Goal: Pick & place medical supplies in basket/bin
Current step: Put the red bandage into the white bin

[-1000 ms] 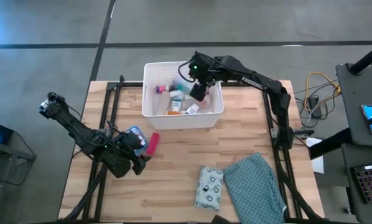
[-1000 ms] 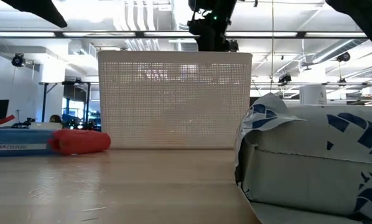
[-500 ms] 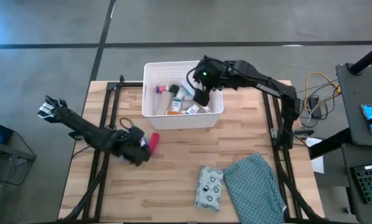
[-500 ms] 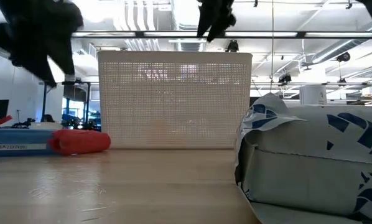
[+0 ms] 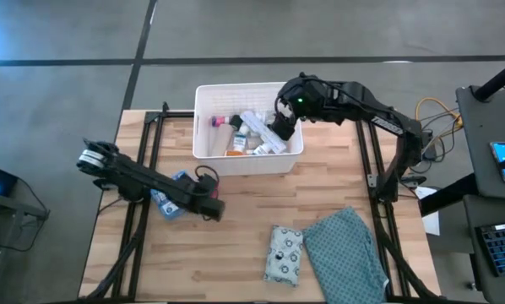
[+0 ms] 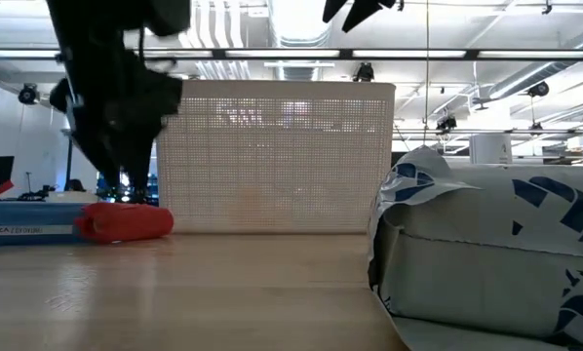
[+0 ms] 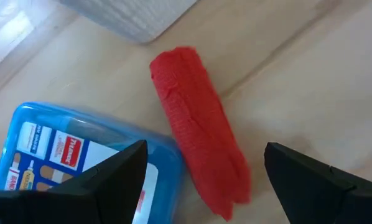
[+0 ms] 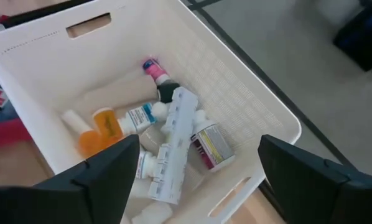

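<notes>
A red cloth-like roll (image 7: 198, 155) lies on the table beside a blue first-aid box (image 7: 68, 149), near the left of the white lattice basket (image 5: 203, 127). My left gripper (image 7: 204, 186) hangs open just above the roll (image 6: 126, 222), one finger on each side, apart from it. My right gripper (image 8: 195, 186) is open above the basket's right part (image 5: 282, 127). Pill bottles, an orange vial (image 8: 108, 124), a pink-capped tube and a long white pill organizer lie in the basket (image 8: 236, 87). A patterned pouch (image 5: 285, 253) lies flat near the table's near edge.
A large teal patterned cloth (image 5: 345, 249) lies beside the pouch at the table's near right. In the low view the pouch (image 6: 486, 244) fills the right foreground. Bare wood lies between the basket and the pouch. The blue box (image 5: 168, 204) lies partly under my left arm.
My left gripper has swung toward the table's right and come down over the red roll, staying open. My right gripper has risen out of the basket and drifted toward the table's right edge. The roll and blue box have not moved.
</notes>
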